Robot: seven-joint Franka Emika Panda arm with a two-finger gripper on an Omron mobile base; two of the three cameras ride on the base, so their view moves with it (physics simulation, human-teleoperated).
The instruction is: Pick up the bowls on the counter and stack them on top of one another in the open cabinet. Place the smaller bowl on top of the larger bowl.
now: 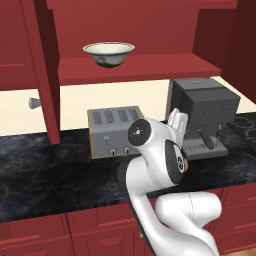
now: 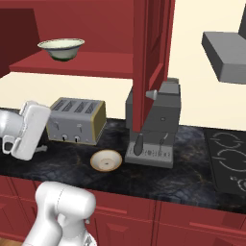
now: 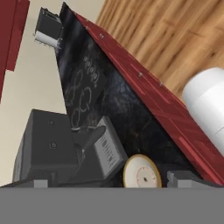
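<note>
The larger bowl, cream with a green mark near its base, stands upright on the shelf of the open cabinet. The smaller bowl, tan-rimmed and cream inside, lies on the black counter in front of the coffee machine. My gripper hangs open and empty above the counter's left part in the right base view, well to the left of the smaller bowl and apart from it. The arm hides that bowl in the left base view.
A silver toaster stands behind the gripper. A grey coffee machine stands right of it. The cabinet's open red door hangs down in front of the coffee machine. A cooktop lies far right.
</note>
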